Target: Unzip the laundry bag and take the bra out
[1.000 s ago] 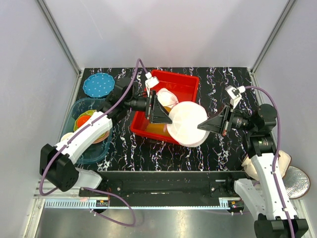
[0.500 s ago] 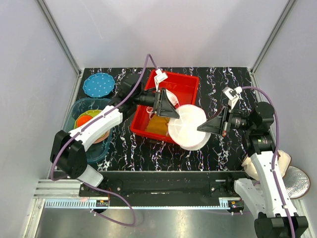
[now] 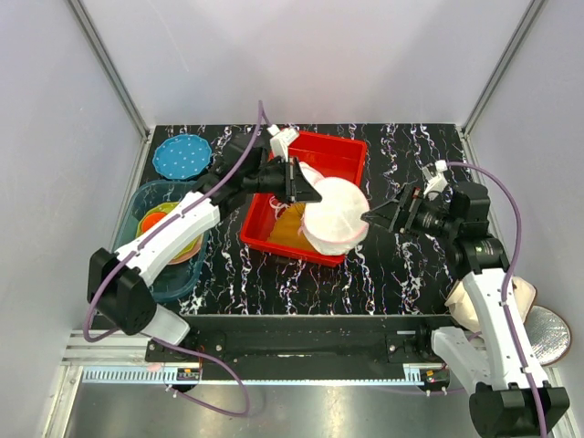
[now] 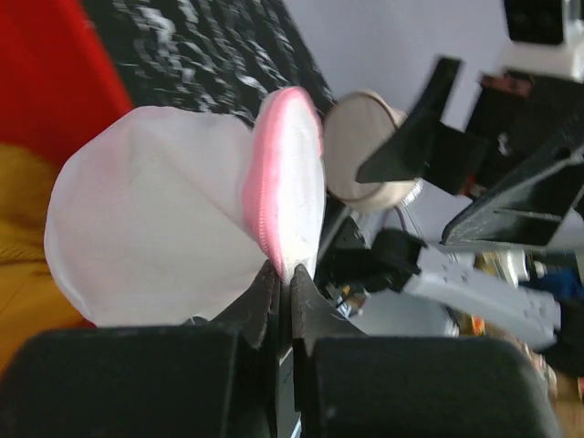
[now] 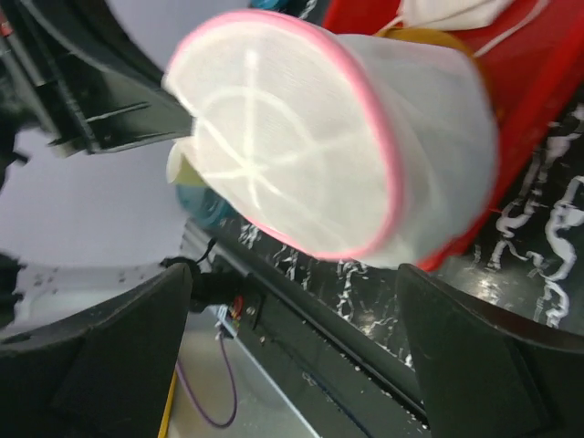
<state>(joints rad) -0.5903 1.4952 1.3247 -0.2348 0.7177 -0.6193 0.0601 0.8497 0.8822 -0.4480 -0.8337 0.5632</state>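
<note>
– Left gripper, above the red bin?
– Clamped on the laundry bag, at its pink edging; bag held over the bin's near-right rim.
– Right gripper?
– Fingers apart, just beside the bag.

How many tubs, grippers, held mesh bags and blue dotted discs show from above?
Tubs: 2, the red rectangular plastic tub, the translucent blue plastic tub.
Grippers: 2, left gripper, right gripper.
Held bags: 1, the round white pink-edged mesh laundry bag.
Round blue dotted disc: 1.
Total: 6.
</note>
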